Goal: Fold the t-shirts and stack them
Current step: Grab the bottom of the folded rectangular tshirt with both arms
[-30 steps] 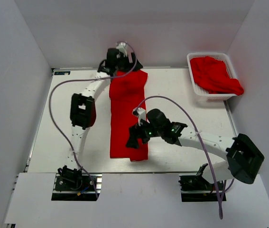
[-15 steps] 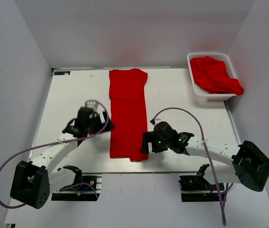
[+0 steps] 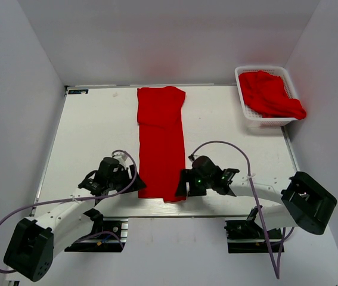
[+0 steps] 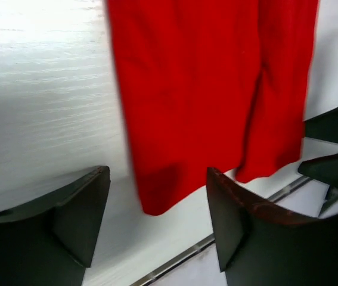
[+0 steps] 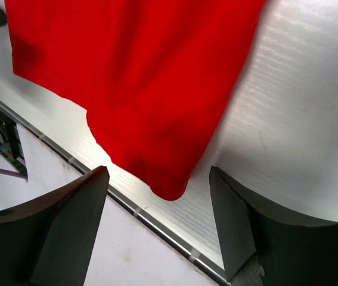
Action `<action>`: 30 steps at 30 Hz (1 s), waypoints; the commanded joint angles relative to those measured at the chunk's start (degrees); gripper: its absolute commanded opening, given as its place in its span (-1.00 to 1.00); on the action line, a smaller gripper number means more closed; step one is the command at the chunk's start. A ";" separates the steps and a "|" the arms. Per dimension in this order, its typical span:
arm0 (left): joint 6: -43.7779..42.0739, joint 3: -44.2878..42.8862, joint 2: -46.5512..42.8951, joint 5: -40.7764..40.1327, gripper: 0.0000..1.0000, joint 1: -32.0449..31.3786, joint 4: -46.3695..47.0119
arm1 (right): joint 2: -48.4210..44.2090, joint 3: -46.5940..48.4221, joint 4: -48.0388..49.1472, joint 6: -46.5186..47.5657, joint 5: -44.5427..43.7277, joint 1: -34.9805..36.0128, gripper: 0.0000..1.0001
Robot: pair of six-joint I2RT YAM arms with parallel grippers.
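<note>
subject: a long red fabric t-shirt (image 3: 160,143), folded into a narrow strip, lies flat on the white desk (image 3: 91,131). it runs from the upper centre of the top view down to the lower centre. its lower hem stops just short of the metal rail (image 5: 139,213) along the desk's near edge. a second, crumpled red t-shirt (image 3: 270,95) sits in the white plastic lattice basket (image 3: 263,123) at the upper right, well apart.

grippers: the left gripper (image 3: 132,180) sits just beside the strip's lower left corner, and the right gripper (image 3: 182,183) just beside its lower right corner. both are released. each wrist view shows the fingers (image 4: 73,220) spread with a hem corner in the gap between them, and the cloth appears to touch neither pad. nothing is grasped.

assessed step: taking both lower corners in order to fold the strip upward.

risks noted:
1. partial pick. the strip looks several layers thick. a shallow bite would likely catch only the top layer, and the earlier folds would fall open on the lift.
2. missed corner. in the right wrist view the corner is small and rounded, so a slight offset would close the jaws on bare desk.
3. skewed fold. if the two corners are taken at unequal depth, the hem would rise crooked and the finished fold would not lie square.
4. snagging. the hem lies near the rail, so a low fingertip could catch the groove or pinch the cloth against it.
5. dragging. a pull toward the lower edge of the frame before lifting would slide the whole strip off the desk edge.
</note>
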State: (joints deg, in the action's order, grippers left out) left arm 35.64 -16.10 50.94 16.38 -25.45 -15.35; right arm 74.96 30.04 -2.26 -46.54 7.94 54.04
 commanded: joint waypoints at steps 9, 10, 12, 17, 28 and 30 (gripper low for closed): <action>0.13 4.14 4.42 -0.30 -0.10 -5.83 -0.91 | 3.88 -1.04 4.99 -3.38 2.69 0.18 -0.26; 0.13 4.14 4.43 -0.30 -0.35 -5.84 -0.91 | 4.05 -1.13 4.99 -3.38 2.86 0.01 -0.38; 0.13 4.14 5.40 -0.82 -0.61 -6.97 -0.91 | 3.71 -1.13 5.07 -3.29 2.60 0.10 -0.70; 0.66 0.02 4.53 -4.41 -1.00 -7.51 -2.48 | 2.56 -0.77 5.08 -1.80 1.55 0.01 -1.00; -0.75 -18.69 13.90 -14.08 -1.00 -6.10 0.06 | 5.63 14.24 -3.28 7.33 -7.68 -4.46 -1.00; -0.75 -23.00 16.20 -15.93 -1.00 -5.58 -1.16 | 8.08 17.32 -3.80 8.13 -7.68 -6.56 -1.00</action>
State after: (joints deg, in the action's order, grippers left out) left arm 35.90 -34.30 64.97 5.23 -31.77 -16.49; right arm 80.60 43.33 -4.56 -41.52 3.27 50.04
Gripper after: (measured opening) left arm 0.027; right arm 0.017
